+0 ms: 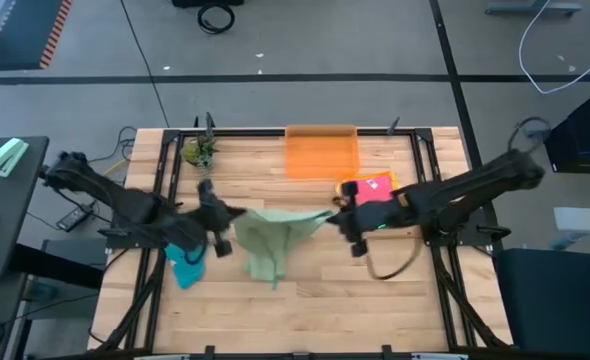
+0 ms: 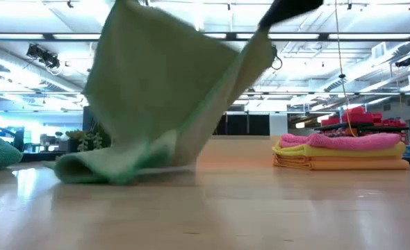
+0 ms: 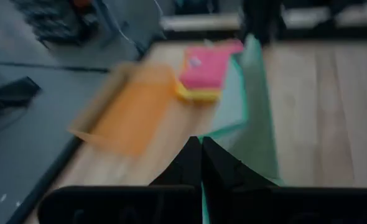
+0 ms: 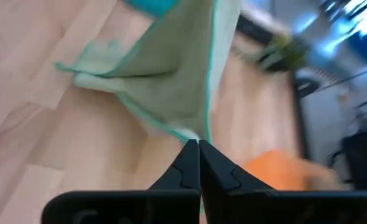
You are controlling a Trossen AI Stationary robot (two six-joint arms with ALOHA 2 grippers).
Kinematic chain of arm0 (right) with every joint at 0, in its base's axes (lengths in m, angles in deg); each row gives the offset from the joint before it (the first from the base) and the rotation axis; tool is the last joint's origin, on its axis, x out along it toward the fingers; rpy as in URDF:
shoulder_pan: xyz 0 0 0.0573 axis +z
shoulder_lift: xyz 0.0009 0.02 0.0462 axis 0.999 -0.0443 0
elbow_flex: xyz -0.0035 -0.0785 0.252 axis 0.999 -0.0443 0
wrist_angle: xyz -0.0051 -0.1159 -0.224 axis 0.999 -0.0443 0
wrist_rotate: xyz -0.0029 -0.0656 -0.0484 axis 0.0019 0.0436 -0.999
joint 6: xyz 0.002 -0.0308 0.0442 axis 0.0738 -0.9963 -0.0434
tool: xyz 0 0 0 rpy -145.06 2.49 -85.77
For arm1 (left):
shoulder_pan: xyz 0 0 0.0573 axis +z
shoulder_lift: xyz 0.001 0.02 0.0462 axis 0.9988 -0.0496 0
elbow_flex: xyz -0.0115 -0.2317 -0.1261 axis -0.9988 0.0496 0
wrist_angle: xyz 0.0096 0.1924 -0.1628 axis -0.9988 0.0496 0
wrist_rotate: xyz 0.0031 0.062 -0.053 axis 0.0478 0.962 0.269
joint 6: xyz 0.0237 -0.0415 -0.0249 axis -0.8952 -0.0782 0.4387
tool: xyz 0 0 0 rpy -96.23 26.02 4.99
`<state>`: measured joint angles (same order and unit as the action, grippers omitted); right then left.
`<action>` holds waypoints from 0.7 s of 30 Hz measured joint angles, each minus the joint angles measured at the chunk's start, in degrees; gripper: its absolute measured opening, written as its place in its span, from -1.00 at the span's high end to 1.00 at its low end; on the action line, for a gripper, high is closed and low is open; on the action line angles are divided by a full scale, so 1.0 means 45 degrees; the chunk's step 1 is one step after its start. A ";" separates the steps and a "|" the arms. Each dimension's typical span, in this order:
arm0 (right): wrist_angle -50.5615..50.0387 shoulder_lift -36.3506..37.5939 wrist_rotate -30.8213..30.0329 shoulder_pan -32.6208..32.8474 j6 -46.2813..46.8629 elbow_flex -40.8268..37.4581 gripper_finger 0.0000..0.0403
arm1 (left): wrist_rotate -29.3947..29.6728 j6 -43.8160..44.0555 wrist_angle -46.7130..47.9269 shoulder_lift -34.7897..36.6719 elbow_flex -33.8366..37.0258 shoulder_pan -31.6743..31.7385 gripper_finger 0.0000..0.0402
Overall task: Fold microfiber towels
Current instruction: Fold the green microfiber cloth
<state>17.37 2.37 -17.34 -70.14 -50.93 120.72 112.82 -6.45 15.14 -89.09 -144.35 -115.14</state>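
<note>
No readable text, no readable labels, no brands, no numbers, no signs in any view; nothing legible on towels, bin or table

Wooden bench [image 1: 305, 300] with cloths, a bin and a plant on it.
A sage green towel [image 1: 265, 240] rests partly on the boards near the middle, its lower folds touching the wood. A teal towel [image 1: 185, 268] lies bunched at the left. A pink-topped stack of folded towels [image 1: 375, 187] sits at the right, just beside the orange bin [image 1: 321, 153] at the far edge. A small plant [image 1: 200, 152] stands in the far left corner.
</note>
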 joint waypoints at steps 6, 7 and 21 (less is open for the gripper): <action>0.0270 0.2130 -0.0313 -0.0013 -0.2252 0.0010 0.99 | 0.0434 -0.2146 -0.2626 0.1675 -0.0011 0.0256 0.98; 0.0217 0.2312 -0.0305 -0.0018 -0.2966 0.0010 0.99 | 0.0436 -0.2567 -0.3090 0.1878 -0.0015 0.0333 0.98; 0.2289 0.1679 -0.2436 -0.1509 -1.2092 0.0019 0.99 | -0.1296 -0.4627 -0.4630 0.2813 -0.0015 0.2733 0.98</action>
<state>27.67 9.93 -28.30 -76.93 -105.34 120.80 106.98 -27.27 -5.69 -76.43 -144.42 -102.84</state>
